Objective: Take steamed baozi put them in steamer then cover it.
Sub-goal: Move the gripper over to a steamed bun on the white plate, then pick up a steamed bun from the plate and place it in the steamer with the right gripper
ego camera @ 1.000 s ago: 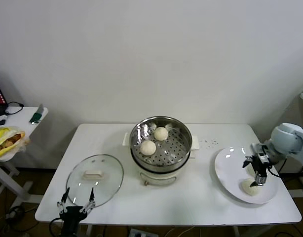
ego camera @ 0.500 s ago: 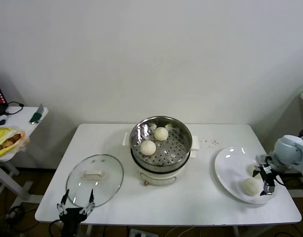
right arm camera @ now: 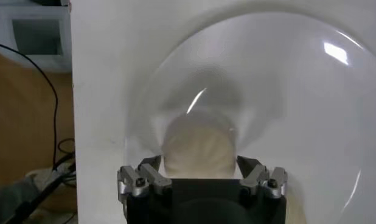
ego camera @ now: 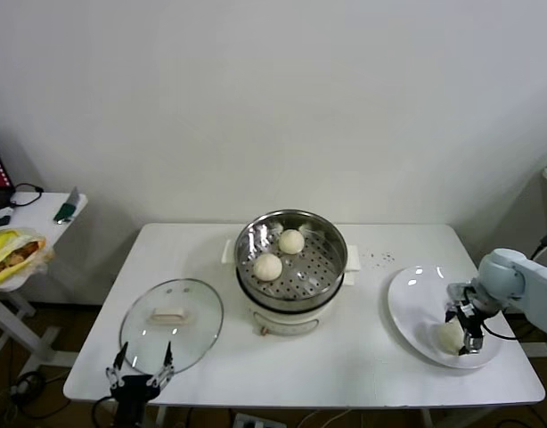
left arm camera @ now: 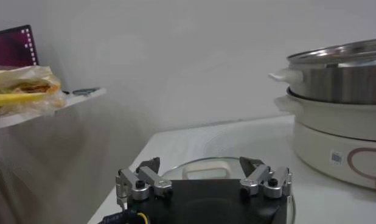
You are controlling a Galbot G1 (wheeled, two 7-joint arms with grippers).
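Right hand (ego camera: 465, 332) astride bun (ego camera: 450, 336) on plate (ego camera: 414, 299), fingers apart, not clenched. Close gently, centre grip, lift straight toward steamer (ego camera: 291, 259). Left hand (ego camera: 138, 367) released, parked near lid (ego camera: 171, 323).

Bright, even indoor light
Glare streaks the white plate (right arm camera: 334, 55) and steamer (ego camera: 291, 259); soft shadows; the right wrist view's close bun (right arm camera: 199, 149) is blurred.
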